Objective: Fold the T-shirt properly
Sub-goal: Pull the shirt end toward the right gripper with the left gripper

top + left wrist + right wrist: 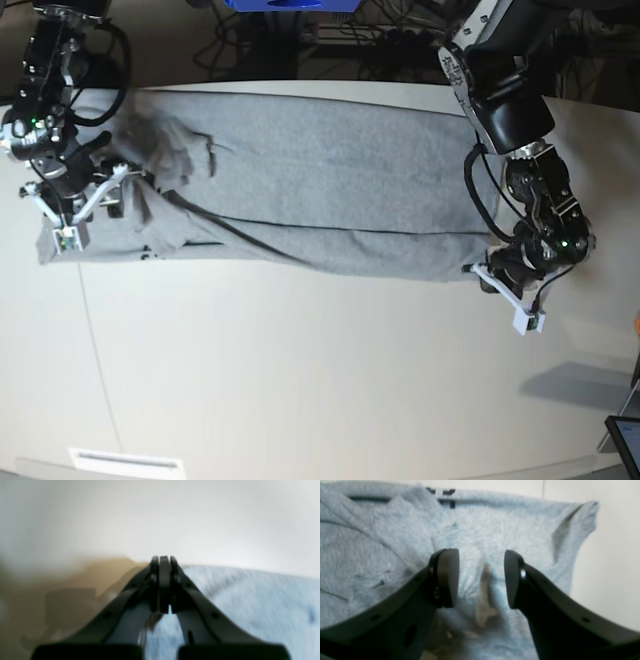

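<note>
T-shirt fabric fills the lower right of the left wrist view, blurred, its pale grey edge running level toward the right against the white table. The left gripper has its jaws pressed together right at that edge; whether cloth is pinched between them cannot be told from here. A tan blur lies to the left, too soft to identify.

From the right wrist view, the T-shirt spreads below, rumpled, with bits of black lettering at the top edge and one corner reaching out to the upper right. The right gripper hangs above a raised crease with its jaws apart and nothing between them.

From the base view, the T-shirt lies as a long band across the table, its long axis left to right. The bunched end sits at the right gripper; the flatter end reaches the left gripper.
</note>
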{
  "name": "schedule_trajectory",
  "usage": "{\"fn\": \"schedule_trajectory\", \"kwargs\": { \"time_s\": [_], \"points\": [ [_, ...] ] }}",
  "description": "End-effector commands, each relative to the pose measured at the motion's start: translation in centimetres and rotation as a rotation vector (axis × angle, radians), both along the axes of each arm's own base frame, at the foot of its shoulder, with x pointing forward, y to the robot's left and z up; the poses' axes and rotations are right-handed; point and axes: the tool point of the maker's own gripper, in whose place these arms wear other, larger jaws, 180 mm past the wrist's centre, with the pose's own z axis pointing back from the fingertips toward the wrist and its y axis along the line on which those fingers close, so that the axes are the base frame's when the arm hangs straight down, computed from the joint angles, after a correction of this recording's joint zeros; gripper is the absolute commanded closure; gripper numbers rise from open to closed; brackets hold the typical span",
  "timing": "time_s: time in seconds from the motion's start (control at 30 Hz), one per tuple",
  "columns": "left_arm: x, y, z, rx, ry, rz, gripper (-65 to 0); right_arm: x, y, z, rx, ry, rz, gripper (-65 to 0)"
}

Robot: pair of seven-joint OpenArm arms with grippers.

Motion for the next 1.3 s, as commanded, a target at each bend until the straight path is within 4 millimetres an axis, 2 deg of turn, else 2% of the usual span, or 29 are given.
{"fn": "schedule_trajectory", "kwargs": {
  "time_s": [0.0, 0.03, 0.2, 0.7, 0.87, 1.0, 1.13, 1.27],
  "points": [
    [1.4, 0.1, 2.9, 0.004, -0.088, -0.012, 0.0, 0.9, 0.6, 1.1, 0.005, -0.051, 0.023, -28.4],
    [1.2, 0.1, 3.4, 0.008, -0.092, -0.016, 0.0, 1.0, 1.1, 1.0, 0.008, -0.048, 0.038, -28.4],
    [-0.8, 0.3, 3.2, 0.047, -0.081, -0.020, 0.0, 1.0, 2.8, 0.8, 0.022, -0.042, 0.085, -28.3],
    [-7.7, 0.1, 2.0, 0.150, -0.034, -0.059, 0.0, 1.5, 2.8, 1.2, 0.023, -0.056, 0.080, -28.3],
    [-9.3, -1.4, 0.9, 0.195, 0.018, -0.158, 0.0, 1.5, 3.2, 1.1, 0.042, -0.059, 0.071, -28.3],
    [-10.5, -2.2, 0.9, 0.228, 0.031, -0.214, 0.0, 1.5, 3.5, 1.1, 0.048, -0.059, 0.073, -28.3],
    [-11.4, -1.4, 0.9, 0.270, 0.052, -0.231, 0.0, 1.6, 3.5, 1.1, 0.050, -0.060, 0.072, -28.3],
    [-11.4, 0.0, 1.4, 0.318, 0.060, -0.240, 0.0, 2.0, 3.4, 1.5, 0.049, -0.073, 0.070, -28.3]
  ]
}}
